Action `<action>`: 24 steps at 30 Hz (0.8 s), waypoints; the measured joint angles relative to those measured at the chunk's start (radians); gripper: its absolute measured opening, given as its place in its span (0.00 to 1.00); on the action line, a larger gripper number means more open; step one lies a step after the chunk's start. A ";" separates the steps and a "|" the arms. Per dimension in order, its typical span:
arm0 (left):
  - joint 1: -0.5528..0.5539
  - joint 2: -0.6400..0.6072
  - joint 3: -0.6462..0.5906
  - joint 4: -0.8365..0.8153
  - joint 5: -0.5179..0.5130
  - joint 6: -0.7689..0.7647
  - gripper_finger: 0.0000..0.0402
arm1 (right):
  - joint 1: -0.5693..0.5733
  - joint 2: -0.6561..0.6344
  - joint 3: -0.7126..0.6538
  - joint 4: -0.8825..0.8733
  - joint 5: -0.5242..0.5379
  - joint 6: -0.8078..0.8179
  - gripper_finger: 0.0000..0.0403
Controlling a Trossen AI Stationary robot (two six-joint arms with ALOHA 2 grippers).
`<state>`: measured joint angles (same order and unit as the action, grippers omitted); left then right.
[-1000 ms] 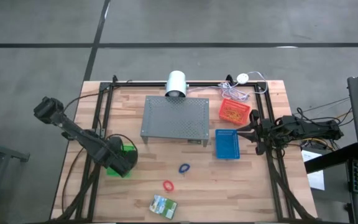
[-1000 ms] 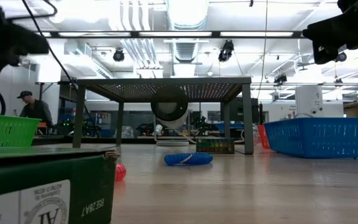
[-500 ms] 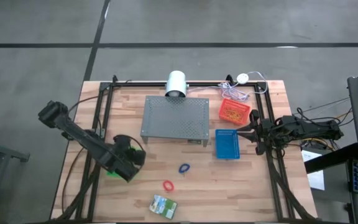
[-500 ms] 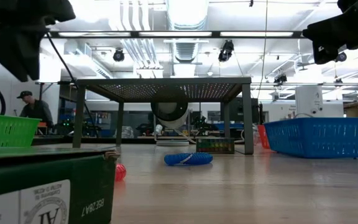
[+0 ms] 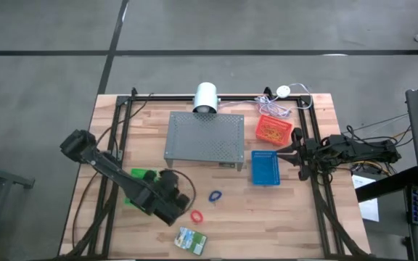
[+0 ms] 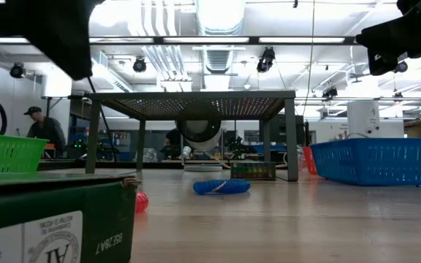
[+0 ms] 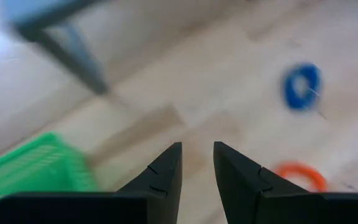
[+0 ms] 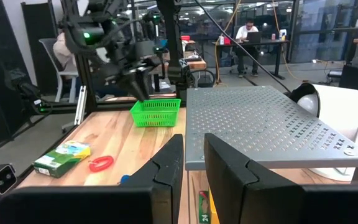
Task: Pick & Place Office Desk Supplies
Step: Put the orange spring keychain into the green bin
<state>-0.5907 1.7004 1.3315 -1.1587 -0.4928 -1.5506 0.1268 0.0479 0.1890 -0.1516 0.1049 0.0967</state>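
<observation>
Left wrist: left gripper point(image 7: 196, 163) slightly parted, empty.

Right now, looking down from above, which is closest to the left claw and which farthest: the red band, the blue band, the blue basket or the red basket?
From the left claw:
1. Red band, just beside it toward the front edge.
2. Blue band, a little further right.
3. Blue basket, right of the grey stand.
4. Red basket, at the back right.

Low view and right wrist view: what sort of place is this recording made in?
Most likely a robotics lab or open workshop. Exposed ceiling ducts and strip lights run overhead, a person sits working at a desk in the background, and the wooden table carries a dark metal frame with two mounted arms.
</observation>
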 joint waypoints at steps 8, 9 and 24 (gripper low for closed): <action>0.013 0.038 0.052 0.180 0.089 0.265 0.24 | 0.000 0.000 0.000 0.000 0.000 0.000 0.16; 0.019 0.038 0.043 0.209 0.102 0.278 0.24 | 0.000 0.000 0.000 0.000 0.000 0.000 0.16; 0.071 0.079 -0.088 0.452 0.217 0.305 0.26 | 0.000 0.000 0.000 0.000 0.001 0.000 0.16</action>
<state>-0.5201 1.7793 1.2438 -0.7068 -0.2755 -1.2460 0.1265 0.0483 0.1890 -0.1513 0.1058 0.0967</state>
